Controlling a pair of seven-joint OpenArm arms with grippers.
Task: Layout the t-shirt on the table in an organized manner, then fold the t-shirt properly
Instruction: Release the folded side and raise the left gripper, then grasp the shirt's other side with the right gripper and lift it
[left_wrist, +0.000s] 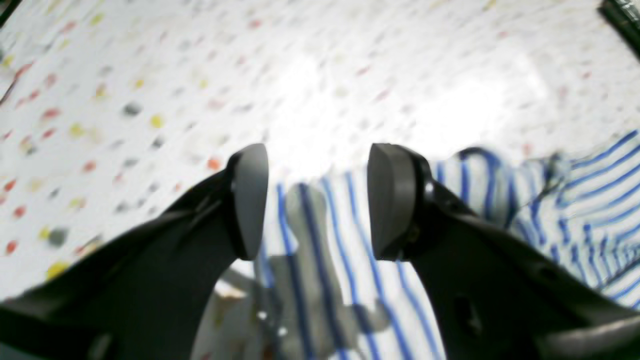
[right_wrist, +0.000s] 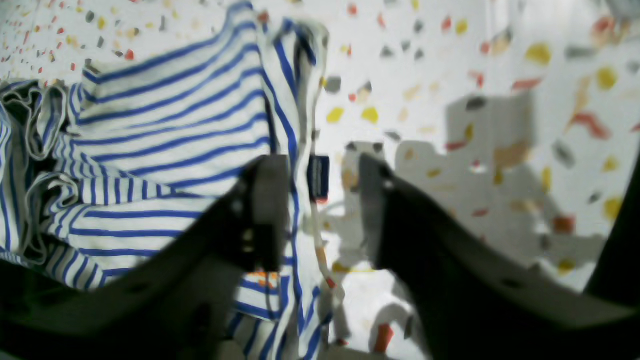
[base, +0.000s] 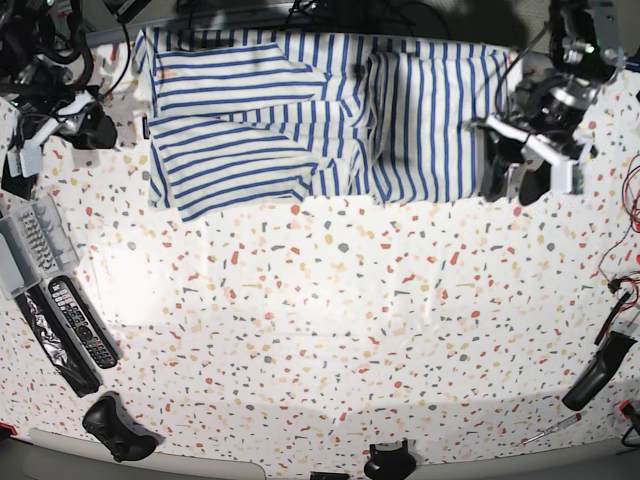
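T-shirt lies along the far edge of the desk, spread sideways, striped white and blue. One half is bunched in folds; the other half lies flatter.

Base view: left pincer sits at the shirt's edge on that view's right, its dark fingers over the hem area. Right pincer is at the opposite end, beside the shirt's edge on that view's left. Remote controls and a dark game controller lie near the desk's front corner, well apart from the shirt.

Left wrist view adds: left pincer has its jaws apart, nothing between them, striped cloth below and speckled desk beyond.

Right wrist view adds: right pincer has its jaws apart, one finger over the cloth, the other over bare desk. A small dark tag shows at the cloth edge between the jaws; any writing on it is too blurred to read.
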